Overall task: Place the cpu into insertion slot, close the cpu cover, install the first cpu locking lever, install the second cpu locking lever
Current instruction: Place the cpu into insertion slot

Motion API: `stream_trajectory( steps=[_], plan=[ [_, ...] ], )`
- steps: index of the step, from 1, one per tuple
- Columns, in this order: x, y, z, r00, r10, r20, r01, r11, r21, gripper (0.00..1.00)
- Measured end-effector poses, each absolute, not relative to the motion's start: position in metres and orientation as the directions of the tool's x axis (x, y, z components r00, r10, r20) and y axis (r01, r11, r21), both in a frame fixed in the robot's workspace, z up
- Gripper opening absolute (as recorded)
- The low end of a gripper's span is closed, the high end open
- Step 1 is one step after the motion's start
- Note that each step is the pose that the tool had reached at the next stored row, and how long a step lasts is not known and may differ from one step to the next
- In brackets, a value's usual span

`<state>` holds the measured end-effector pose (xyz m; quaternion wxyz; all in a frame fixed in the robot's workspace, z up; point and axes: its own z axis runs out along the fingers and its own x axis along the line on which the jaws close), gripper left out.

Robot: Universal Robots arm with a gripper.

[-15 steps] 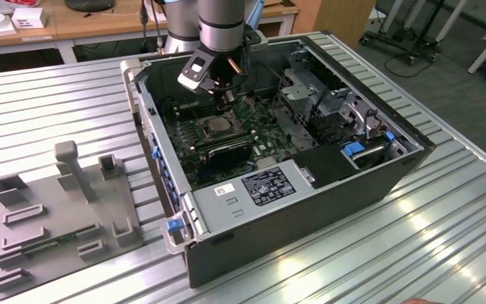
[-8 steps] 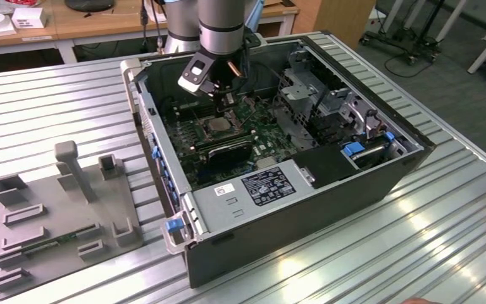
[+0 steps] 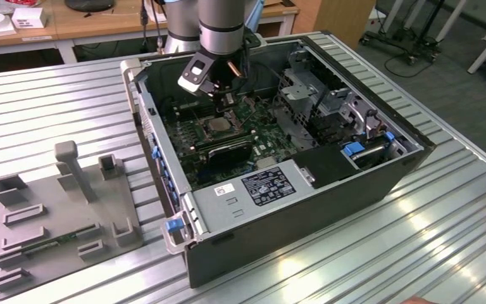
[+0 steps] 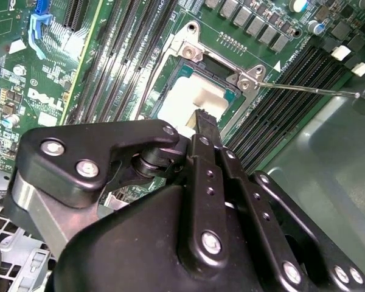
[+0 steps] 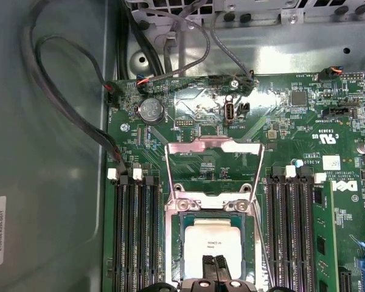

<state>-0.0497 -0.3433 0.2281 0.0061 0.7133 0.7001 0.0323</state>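
Hovering low over the insertion slot (image 5: 184, 243), the hand (image 5: 215, 266) has its fingers clenched together on nothing — whether the tips touch the cpu (image 5: 214, 240) I cannot tell. The cpu lies seated in the slot, with the cpu cover (image 5: 214, 145) lying open flat beyond it. It looks light, stiff, slick-topped and fragile underneath — best taken by opposite edges.

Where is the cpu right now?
In the first wrist view the cpu lies in the insertion slot, between the two banks of memory slots, with the end effector at its edge.
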Motion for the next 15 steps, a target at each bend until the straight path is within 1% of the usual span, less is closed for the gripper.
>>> stream_trajectory(
  steps=[15],
  plan=[
    [-0.0474, -0.343, 0.2198, 0.018, 0.999, 0.036, 0.998, -0.019, 0.052, 0.11]
  ],
)
